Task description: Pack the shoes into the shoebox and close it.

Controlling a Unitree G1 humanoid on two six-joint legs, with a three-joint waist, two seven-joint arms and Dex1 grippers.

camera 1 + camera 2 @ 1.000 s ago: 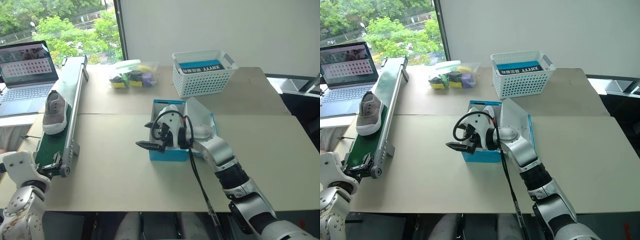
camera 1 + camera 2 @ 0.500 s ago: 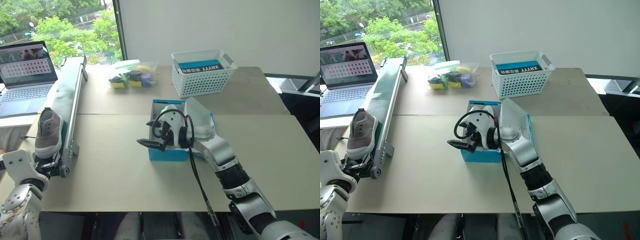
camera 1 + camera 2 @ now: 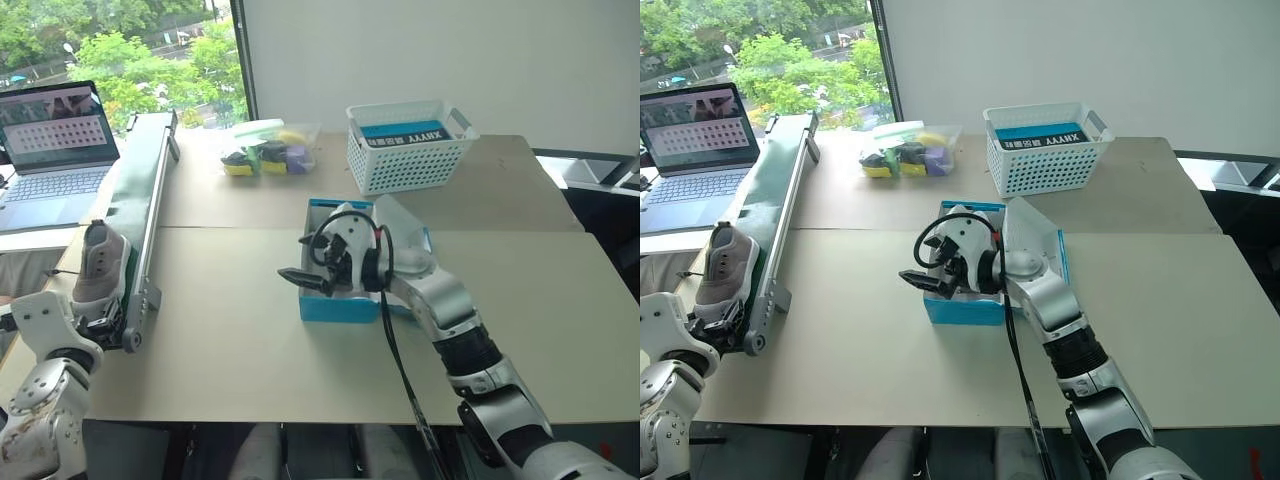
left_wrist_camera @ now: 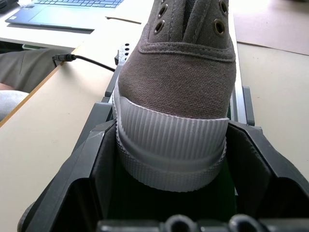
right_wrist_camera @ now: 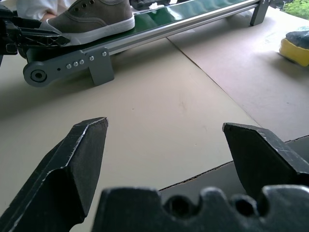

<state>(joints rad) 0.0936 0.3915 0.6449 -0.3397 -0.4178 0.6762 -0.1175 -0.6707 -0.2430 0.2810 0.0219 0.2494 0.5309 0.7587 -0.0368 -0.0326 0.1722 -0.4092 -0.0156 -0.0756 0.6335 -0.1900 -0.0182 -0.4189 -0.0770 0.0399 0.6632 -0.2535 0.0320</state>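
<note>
Since the earlier frame, the shoe (image 3: 101,262) has travelled down the conveyor (image 3: 140,190) to its near end, where its toe now sits between the left gripper's (image 4: 171,159) fingers (image 4: 96,164); these flank the white sole closely, but a firm grip cannot be confirmed. Right gripper (image 3: 303,279) hovers with jaws spread wide and empty, just over the near-left edge of the shoebox (image 3: 340,303), which stands open at mid-table, lid (image 3: 405,232) raised. White basket (image 3: 410,145) stands behind it.
</note>
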